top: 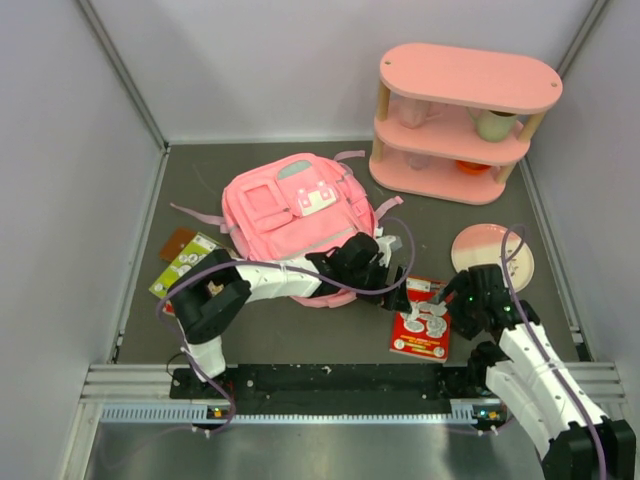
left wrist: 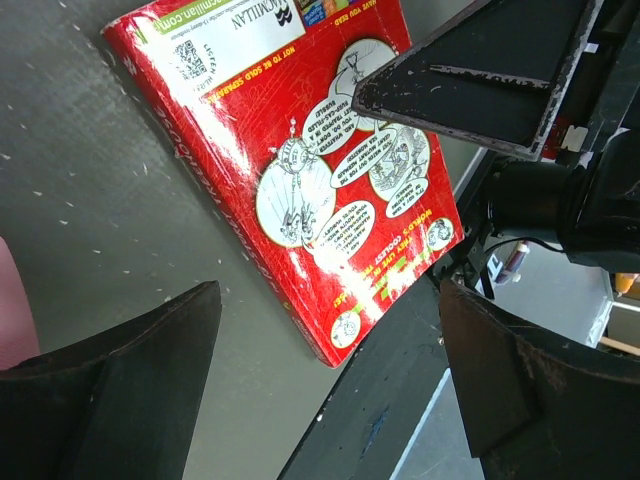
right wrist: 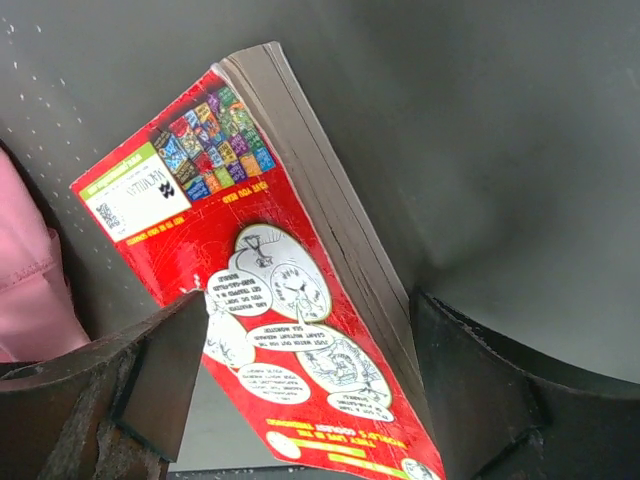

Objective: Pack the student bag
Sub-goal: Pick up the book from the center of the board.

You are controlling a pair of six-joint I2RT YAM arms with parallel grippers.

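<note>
The pink student bag (top: 290, 212) lies flat mid-table, front pockets up; a sliver of it shows in the left wrist view (left wrist: 8, 310) and in the right wrist view (right wrist: 25, 270). A red book (top: 422, 322) lies just right of it, near the front edge. My left gripper (top: 395, 285) hovers between bag and book, open and empty (left wrist: 330, 390), with the book (left wrist: 300, 170) ahead of it. My right gripper (top: 452, 298) is open over the book's far right corner (right wrist: 300, 390). One finger (right wrist: 150, 380) is over the cover (right wrist: 270, 290) and the other is beside the page edge.
A pink oval shelf unit (top: 465, 120) with cups stands at the back right. A pink plate (top: 492, 255) lies right of the book. A green-and-white book on a brown one (top: 185, 262) lies left of the bag. The black front rail (left wrist: 390, 400) runs close below the red book.
</note>
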